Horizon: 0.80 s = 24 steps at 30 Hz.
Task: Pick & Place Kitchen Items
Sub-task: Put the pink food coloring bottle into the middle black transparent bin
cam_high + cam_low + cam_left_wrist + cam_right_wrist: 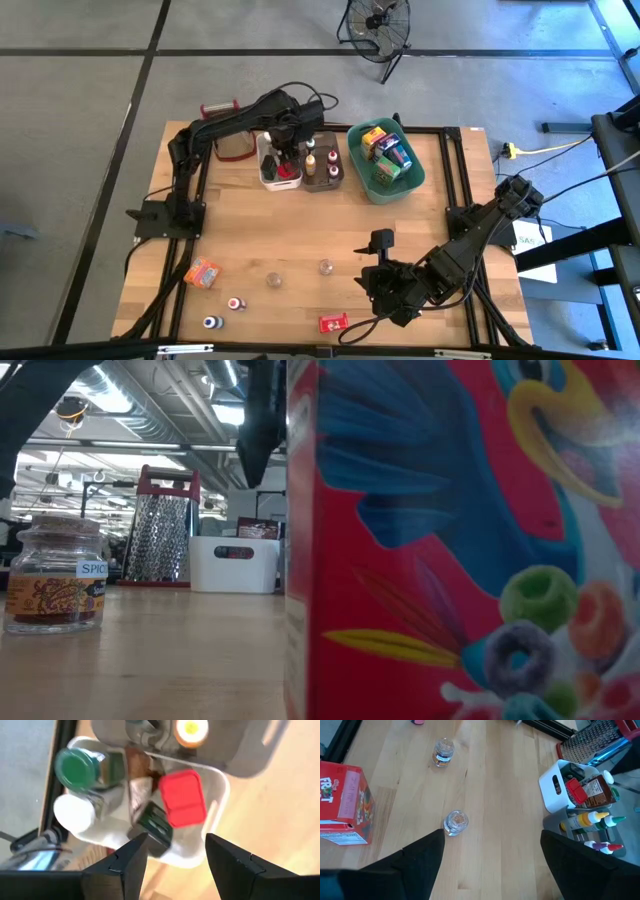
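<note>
Black fingers of the left gripper (172, 857) stand spread with nothing between them, hanging right above the white bin (220, 795). Just under the gap sits a dark green-labelled bottle (156, 825), next to a red-capped container (182, 797). Same bin also holds a green-lidded jar (77, 766) and a white-capped bottle (74, 812), all packed close. In the high view the left gripper (283, 140) is over that white bin (268, 178) at the far side of the wooden table (300, 240).

Right gripper (492, 865) is also spread wide and empty, hovering above the near-right part of the table. A small spice jar (455, 821) stands on the wood just ahead of its fingers; a second spice jar (441, 751) is farther off. The cereal box (342, 802) lies on the table to one side.

Beside the white bin is a brown bin (325, 175) with squeeze bottles, then a teal bin (362, 172) with small boxes. Steel grater (225, 140) with red handle sits on the other side of the white bin.

Near edge, left part: orange packet (202, 272), two small capped jars (236, 303) (211, 322). Low view: cereal box fills the right, spice jar (55, 575) at left, grater behind.
</note>
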Available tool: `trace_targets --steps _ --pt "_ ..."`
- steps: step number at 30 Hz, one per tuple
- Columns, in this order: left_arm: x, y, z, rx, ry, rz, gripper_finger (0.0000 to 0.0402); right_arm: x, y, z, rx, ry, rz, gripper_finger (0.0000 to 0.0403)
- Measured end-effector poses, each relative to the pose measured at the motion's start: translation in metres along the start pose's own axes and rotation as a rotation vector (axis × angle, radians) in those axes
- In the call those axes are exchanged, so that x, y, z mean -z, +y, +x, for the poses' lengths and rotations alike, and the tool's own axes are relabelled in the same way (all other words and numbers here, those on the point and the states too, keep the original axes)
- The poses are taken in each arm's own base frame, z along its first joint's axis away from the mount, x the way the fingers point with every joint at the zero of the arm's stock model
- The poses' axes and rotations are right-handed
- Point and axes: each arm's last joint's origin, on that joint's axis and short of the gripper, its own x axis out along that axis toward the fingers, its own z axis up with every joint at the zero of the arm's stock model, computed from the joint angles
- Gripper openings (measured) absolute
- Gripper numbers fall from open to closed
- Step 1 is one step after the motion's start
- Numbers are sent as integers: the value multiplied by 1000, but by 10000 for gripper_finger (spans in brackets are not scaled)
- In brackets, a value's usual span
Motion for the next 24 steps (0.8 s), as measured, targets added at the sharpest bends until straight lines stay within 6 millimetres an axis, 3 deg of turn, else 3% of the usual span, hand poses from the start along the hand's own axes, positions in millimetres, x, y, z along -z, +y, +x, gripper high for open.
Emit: trace_targets --steps 10,19,24 --pt "-3 -21 -2 -4 -44 139 203 1 2 0 -49 16 6 333" --pt "-3 -21 -2 -69 -41 102 287 0 1 0 -49 17 5 333" --pt "5 -46 -4 108 25 18 320 0 1 0 -49 17 6 333"
